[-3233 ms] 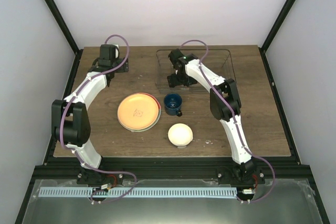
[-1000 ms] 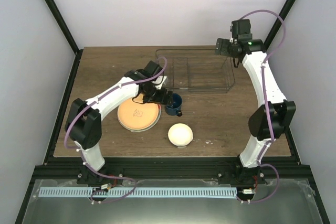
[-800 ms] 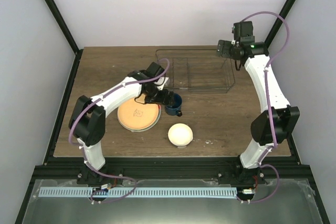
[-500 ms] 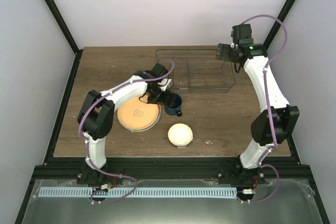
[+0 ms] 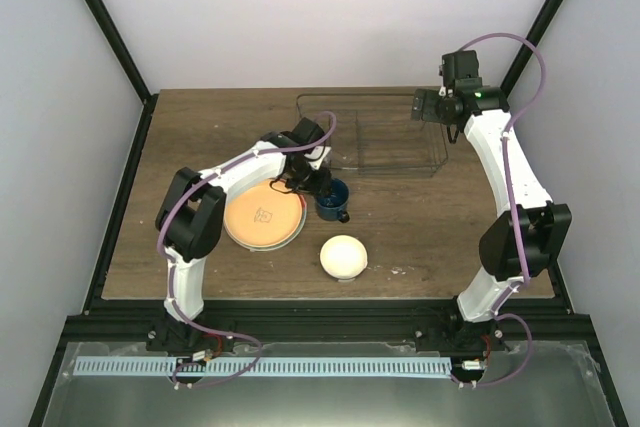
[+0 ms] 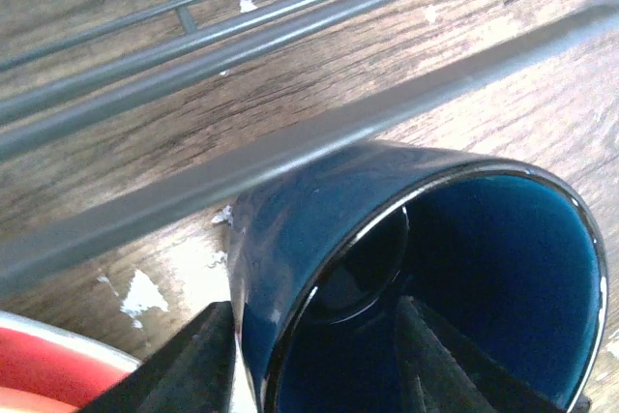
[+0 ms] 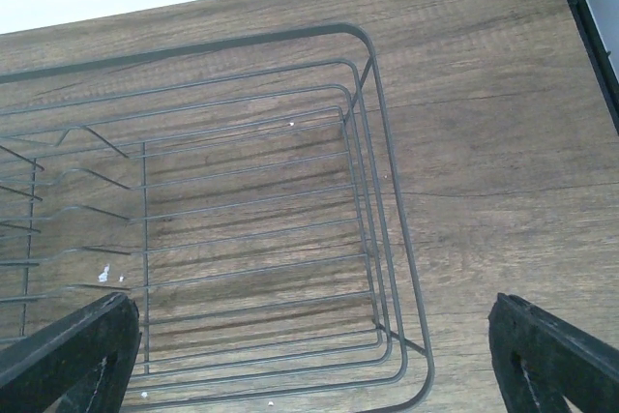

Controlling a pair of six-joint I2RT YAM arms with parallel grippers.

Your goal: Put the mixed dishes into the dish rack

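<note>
The dark blue mug stands upright on the table just in front of the dish rack. My left gripper straddles its left wall, one finger outside and one inside. In the left wrist view the mug fills the lower right. My left gripper is open there, with a gap between the inner finger and the wall. The orange-yellow plate lies on the red-and-teal plate, whose red rim peeks out. The cream-white bowl sits nearer. My right gripper hangs open above the rack's right end.
The wire rack holds nothing that I can see, and its front rail crosses close behind the mug. Black frame posts rise at the table's back corners. White walls close the cell on three sides.
My left gripper's jaws have narrowed around the mug's wall and the left arm has folded in closer. The right arm has risen and moved to the right.
</note>
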